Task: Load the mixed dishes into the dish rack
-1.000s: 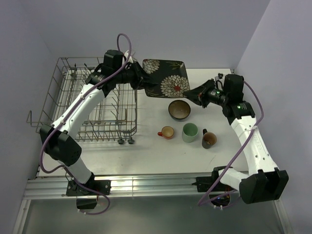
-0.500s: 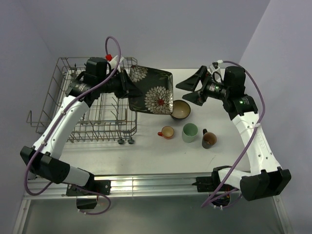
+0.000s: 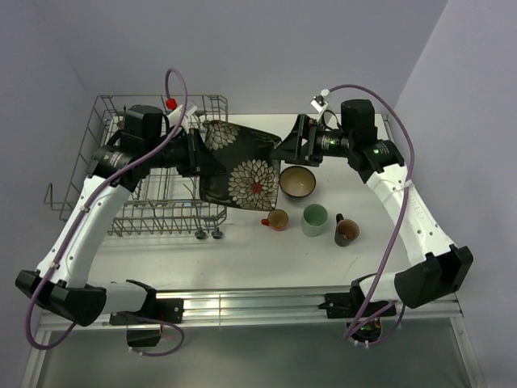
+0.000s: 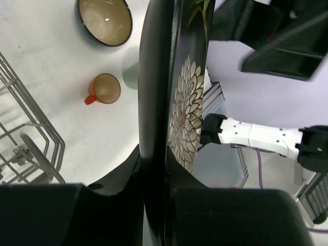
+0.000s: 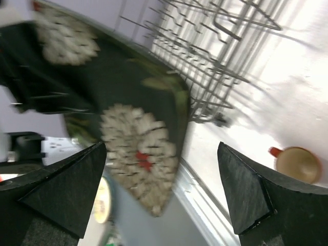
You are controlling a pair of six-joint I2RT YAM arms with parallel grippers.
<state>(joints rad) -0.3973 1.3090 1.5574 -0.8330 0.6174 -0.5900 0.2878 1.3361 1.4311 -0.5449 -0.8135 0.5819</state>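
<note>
The dark square plate [image 3: 240, 166] looks smooth and glazed, the dark bowl [image 4: 104, 20] glossy inside; the dish rack [image 3: 161, 212] is grey metal wire; the table [image 3: 242, 255] is matt white.

Plates: one, the dark square plate [image 3: 240, 166] with white flowers.
Bowls: one, the bowl [image 3: 297, 181] with a tan inside.
Cups and mugs: three, namely the pale green mug [image 3: 315, 219], the orange-red cup [image 3: 276, 219] and the brown cup [image 3: 346, 232].
Dishes in all: five.
Racks: one, the dish rack [image 3: 153, 217] of grey wire.
Rack wheels: two wheels [image 3: 216, 234] show at the near corner; the wire may hide others.
Grippers: two, the left gripper [image 3: 196, 153] and the right gripper [image 3: 292, 147].
Purple cables: two, one on each arm.
</note>
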